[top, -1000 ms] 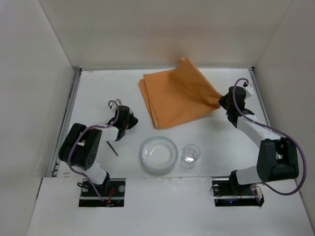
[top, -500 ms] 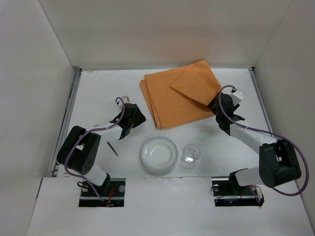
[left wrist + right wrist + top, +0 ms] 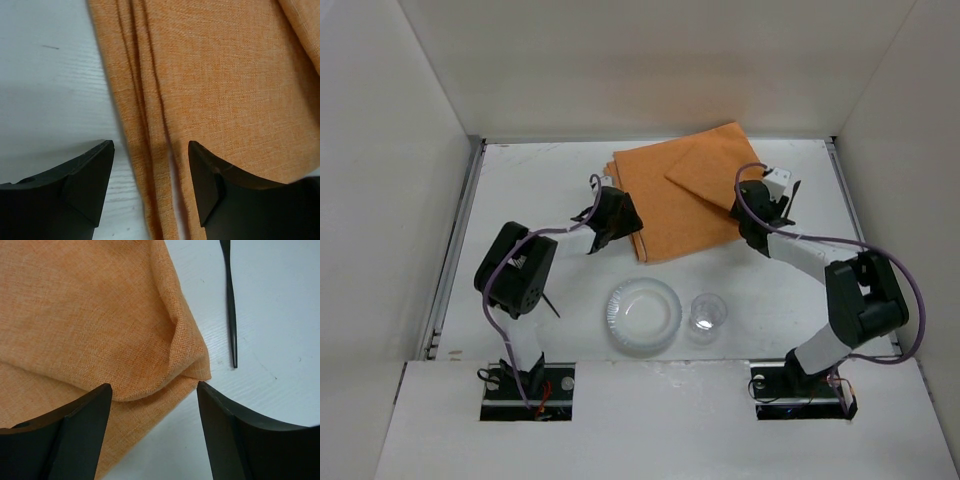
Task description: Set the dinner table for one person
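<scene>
Top external: placemat [image 3: 670, 215] on dinner table [image 3: 520, 190], corner folded over. Left gripper [image 3: 150, 145] spread over left edge, right gripper [image 3: 154, 385] spread over fold.

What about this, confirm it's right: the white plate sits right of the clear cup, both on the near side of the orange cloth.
Wrong on one point: the top external view shows the white plate sitting left of the clear cup, not right. Both are on the near side of the orange cloth.
</scene>
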`<state>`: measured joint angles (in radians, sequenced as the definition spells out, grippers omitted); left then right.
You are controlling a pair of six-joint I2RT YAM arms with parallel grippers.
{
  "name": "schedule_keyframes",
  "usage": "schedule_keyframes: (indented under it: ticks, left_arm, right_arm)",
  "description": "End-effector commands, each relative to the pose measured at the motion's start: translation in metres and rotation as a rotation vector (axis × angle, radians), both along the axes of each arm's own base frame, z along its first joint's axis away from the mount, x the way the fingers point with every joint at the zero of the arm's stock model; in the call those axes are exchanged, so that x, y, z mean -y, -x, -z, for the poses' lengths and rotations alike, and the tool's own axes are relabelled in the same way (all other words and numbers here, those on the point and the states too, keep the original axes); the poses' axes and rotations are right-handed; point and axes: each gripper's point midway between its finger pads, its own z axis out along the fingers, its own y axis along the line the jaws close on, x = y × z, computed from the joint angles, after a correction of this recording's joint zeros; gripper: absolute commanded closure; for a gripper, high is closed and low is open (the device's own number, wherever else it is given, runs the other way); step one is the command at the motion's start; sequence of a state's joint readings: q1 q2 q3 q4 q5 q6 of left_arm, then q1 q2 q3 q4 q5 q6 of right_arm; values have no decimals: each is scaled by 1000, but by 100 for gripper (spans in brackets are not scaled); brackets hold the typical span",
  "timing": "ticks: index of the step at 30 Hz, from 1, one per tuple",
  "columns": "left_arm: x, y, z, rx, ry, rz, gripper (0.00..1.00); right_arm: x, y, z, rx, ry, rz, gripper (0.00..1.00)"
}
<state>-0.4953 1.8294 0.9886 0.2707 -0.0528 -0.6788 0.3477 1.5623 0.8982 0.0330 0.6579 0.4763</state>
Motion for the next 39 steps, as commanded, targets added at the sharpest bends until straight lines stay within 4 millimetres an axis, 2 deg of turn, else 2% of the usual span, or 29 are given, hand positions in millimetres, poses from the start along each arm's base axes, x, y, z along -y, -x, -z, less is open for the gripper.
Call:
schedule_keyframes:
  ticks: [1, 4, 6, 12, 16, 19, 21, 23, 28, 29, 32, 37, 39]
  left_arm:
    - [11, 7, 14, -55, -31, 54, 46]
    - [5, 2, 19, -53, -35, 22, 80]
    - [-10, -2, 20, -44, -33, -44, 92]
    - [-87, -3, 23, -11, -61, -269, 100]
    - [-138, 7, 24, -6, -69, -419, 100]
    - [-163, 14, 20, 10, -45, -497, 100]
    - [-168, 16, 16, 21, -34, -513, 99]
    - [-164, 18, 13, 27, -25, -499, 98]
    - [-158, 18, 13, 33, -27, -476, 98]
    - [-158, 18, 14, 32, -29, -475, 98]
    - [-155, 16, 15, 34, -26, -470, 97]
    - [-150, 11, 14, 39, 7, -462, 97]
    - [-149, 10, 14, 41, 11, -461, 97]
  right_arm:
    - [1, -15, -22, 49, 13, 19, 28]
    - [2, -16, -17, 38, 14, 22, 33]
    - [1, -17, -17, 36, 15, 18, 37]
    - [-12, -23, -5, -23, 41, -38, 49]
    - [-50, -18, -15, -24, 66, -142, 54]
    - [-84, -14, -39, 3, 108, -255, 48]
    - [-109, -11, -55, 26, 127, -334, 38]
    - [-135, -11, -63, 35, 143, -412, 31]
    - [-198, -10, -53, 6, 154, -645, 24]
    - [-206, -11, -51, -3, 170, -682, 24]
    - [-218, -16, -42, -36, 262, -760, 22]
    - [-211, -25, -18, -187, 462, -812, 20]
    - [-209, -29, -16, -203, 502, -816, 21]
